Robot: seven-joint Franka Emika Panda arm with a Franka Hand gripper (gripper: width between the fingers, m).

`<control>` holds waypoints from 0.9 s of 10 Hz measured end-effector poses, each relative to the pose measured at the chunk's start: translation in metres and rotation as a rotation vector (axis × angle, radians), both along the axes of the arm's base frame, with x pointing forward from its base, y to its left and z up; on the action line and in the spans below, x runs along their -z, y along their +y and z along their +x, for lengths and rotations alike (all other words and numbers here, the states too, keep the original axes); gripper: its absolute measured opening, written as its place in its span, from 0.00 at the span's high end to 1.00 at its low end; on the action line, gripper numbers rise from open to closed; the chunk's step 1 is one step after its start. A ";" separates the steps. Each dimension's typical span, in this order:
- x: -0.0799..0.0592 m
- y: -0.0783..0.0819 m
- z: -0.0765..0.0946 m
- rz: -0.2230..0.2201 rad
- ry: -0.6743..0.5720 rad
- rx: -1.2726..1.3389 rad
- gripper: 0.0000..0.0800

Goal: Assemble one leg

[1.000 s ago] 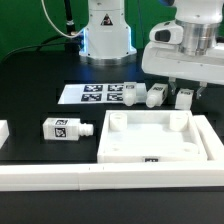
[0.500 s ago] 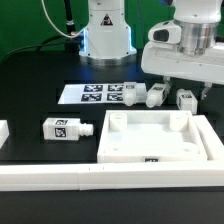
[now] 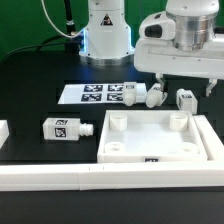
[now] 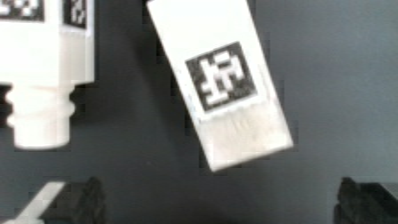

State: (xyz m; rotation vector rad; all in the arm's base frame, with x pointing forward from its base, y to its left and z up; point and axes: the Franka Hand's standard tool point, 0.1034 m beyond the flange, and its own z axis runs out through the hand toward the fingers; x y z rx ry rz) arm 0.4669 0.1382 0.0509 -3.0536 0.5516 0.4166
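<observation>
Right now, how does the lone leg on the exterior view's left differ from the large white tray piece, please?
The leg is a small block; the tray piece is much larger and flat. The leg ends in a round peg pointing toward the tray piece, which has a raised rim and corner sockets. The leg's tag fills much of one face; the tray piece's is small, on its front edge. Both are white and tagged.

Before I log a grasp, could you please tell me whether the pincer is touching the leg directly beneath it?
Apart. The wrist view shows dark table between the leg and both fingers of the open pincer, which flank it without contact.
</observation>
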 end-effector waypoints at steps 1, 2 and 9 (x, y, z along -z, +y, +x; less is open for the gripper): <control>-0.002 -0.001 0.007 0.006 0.057 0.007 0.19; -0.001 -0.005 0.008 0.007 0.084 0.015 0.19; 0.008 -0.020 -0.009 0.049 0.513 0.084 0.19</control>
